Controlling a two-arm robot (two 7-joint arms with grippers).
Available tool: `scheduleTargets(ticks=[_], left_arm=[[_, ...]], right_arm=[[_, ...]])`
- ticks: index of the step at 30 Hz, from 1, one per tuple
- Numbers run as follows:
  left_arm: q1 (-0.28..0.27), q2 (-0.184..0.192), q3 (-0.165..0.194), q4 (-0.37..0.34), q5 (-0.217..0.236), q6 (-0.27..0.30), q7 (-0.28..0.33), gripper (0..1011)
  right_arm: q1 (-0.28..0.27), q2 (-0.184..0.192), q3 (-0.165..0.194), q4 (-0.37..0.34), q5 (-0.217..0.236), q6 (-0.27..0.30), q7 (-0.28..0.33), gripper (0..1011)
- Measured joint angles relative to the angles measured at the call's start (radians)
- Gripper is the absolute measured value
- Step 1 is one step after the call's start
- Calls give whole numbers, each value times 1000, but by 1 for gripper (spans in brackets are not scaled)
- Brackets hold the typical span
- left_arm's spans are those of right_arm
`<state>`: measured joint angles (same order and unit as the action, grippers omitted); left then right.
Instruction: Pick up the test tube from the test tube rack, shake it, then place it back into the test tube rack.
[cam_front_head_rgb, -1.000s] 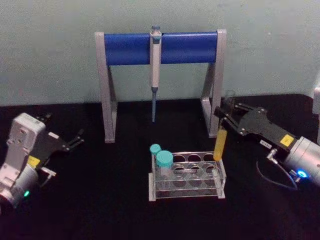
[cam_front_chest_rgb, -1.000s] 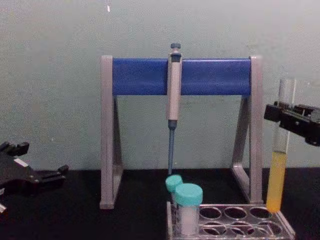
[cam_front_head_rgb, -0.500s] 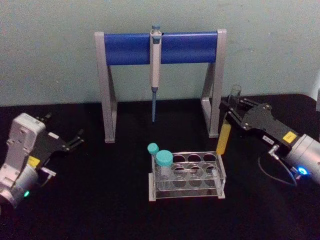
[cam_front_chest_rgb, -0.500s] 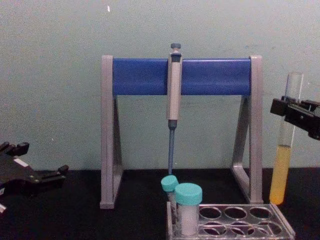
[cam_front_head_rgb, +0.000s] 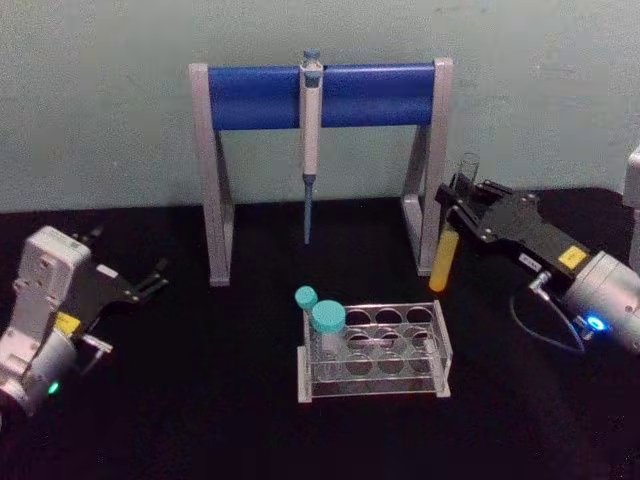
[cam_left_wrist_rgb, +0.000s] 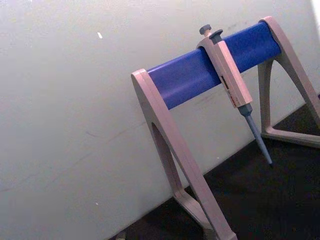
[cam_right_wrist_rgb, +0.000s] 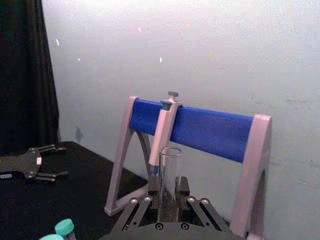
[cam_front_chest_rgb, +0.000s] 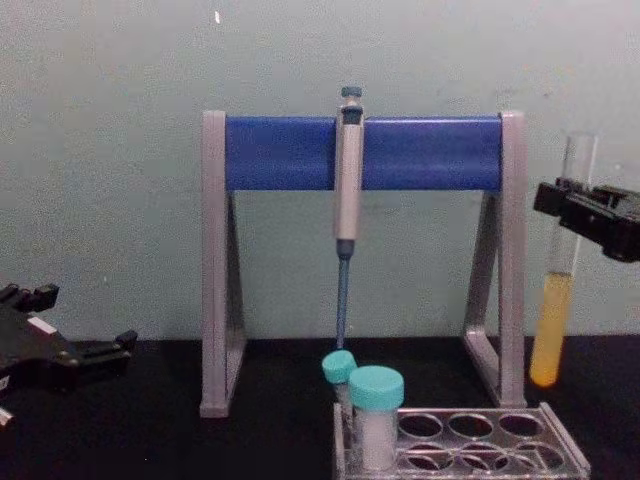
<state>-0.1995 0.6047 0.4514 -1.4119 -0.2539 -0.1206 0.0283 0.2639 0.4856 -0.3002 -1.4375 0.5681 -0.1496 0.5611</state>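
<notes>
My right gripper (cam_front_head_rgb: 462, 207) is shut on the test tube (cam_front_head_rgb: 444, 256), a clear glass tube with yellow-orange liquid in its lower part. The tube hangs slightly tilted in the air, its round bottom above and just behind the right rear corner of the test tube rack (cam_front_head_rgb: 441, 346) and apart from it. In the chest view the test tube (cam_front_chest_rgb: 551, 325) hangs from the right gripper (cam_front_chest_rgb: 568, 205), a little above the rack (cam_front_chest_rgb: 566, 449). In the right wrist view the open top of the tube (cam_right_wrist_rgb: 170, 172) stands up from the right gripper (cam_right_wrist_rgb: 169, 204). My left gripper (cam_front_head_rgb: 152, 279) rests open at the far left.
Two teal-capped white tubes (cam_front_head_rgb: 327, 322) stand in the rack's left end. Behind the rack stands a grey-and-blue pipette stand (cam_front_head_rgb: 250, 96) with a pipette (cam_front_head_rgb: 311, 130) hanging from it. The stand's right leg (cam_front_head_rgb: 432, 190) is close beside the held tube. The tabletop is black.
The right gripper has raised the test tube from the rack's right rear hole, so its bottom now hangs higher and a little farther back. The left arm has not moved.
</notes>
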Motion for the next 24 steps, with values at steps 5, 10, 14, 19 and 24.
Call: scheduleTargets(ticks=[5, 10, 14, 19, 24], left_arm=[[0, 0, 0, 0, 0, 0, 0, 1001], [0, 0, 0, 0, 0, 0, 0, 1001], [0, 0, 0, 0, 0, 0, 0, 1001], [0, 0, 0, 0, 0, 0, 0, 1001], [0, 0, 0, 0, 0, 0, 0, 1001]], right_arm=[[23, -14, -9, 16, 9, -6, 32, 235], [41, -23, -25, 24, 46, -7, 83, 235], [44, -19, -37, 22, 84, -2, 131, 235], [44, 1, -50, 12, 138, 9, 207, 235], [29, 47, -63, -11, 172, 24, 265, 235]])
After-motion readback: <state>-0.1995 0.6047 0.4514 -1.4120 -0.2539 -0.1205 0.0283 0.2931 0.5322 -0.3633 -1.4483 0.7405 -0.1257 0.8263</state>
